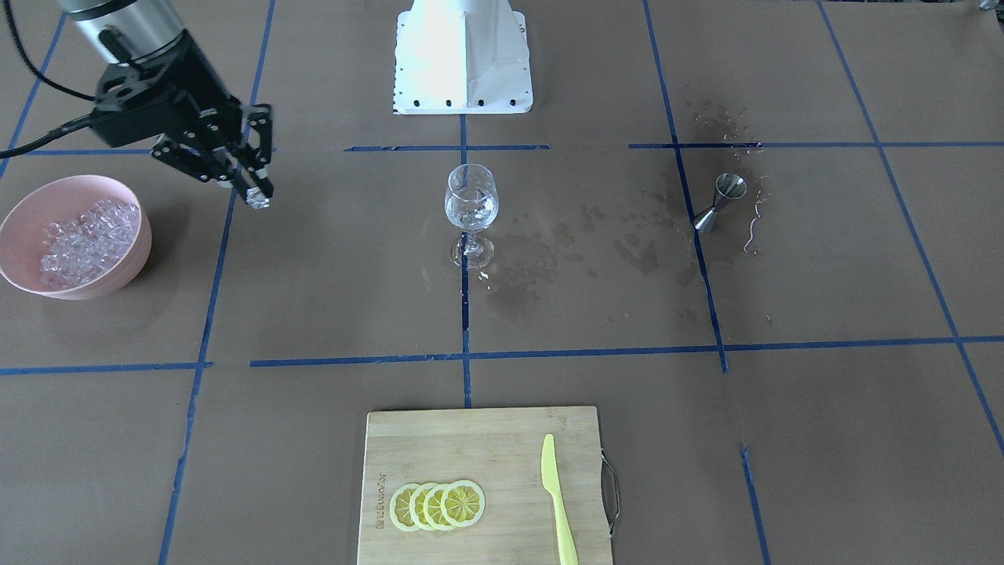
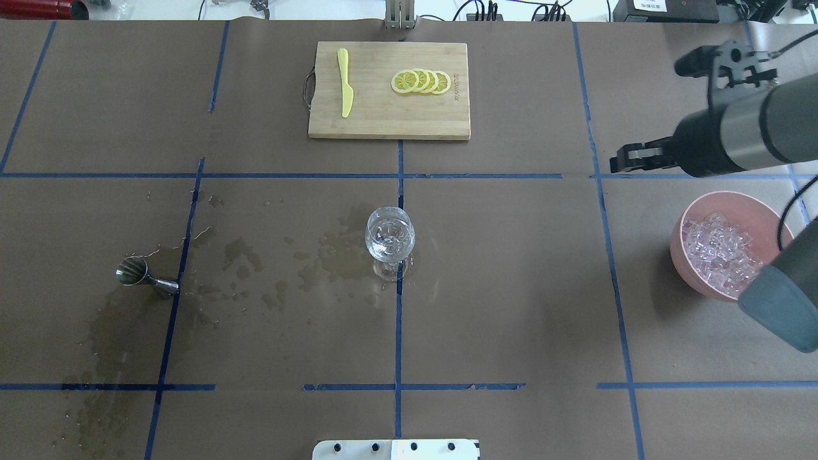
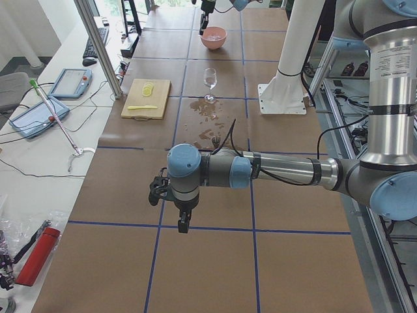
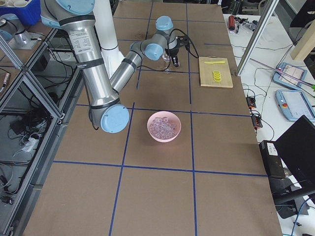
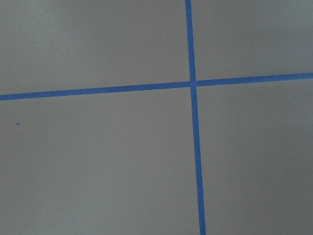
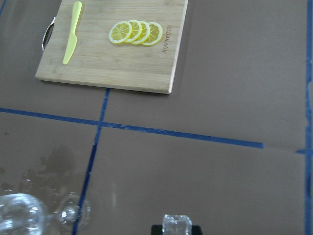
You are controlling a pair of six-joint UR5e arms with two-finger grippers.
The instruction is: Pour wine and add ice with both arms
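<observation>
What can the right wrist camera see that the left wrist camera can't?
Only the right wrist view shows the cutting board, lemon slices, yellow knife, wine glass, wet patches and an ice cube pinched in the right tool. The left wrist view shows nothing of its own. Both show the brown table cover and blue tape lines.

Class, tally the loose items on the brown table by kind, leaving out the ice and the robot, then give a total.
Wine glass: 1
Jigger: 1
Pink bowl: 1
Cutting board: 1
Knife: 1
Lemon slices: 4
Total: 9
</observation>
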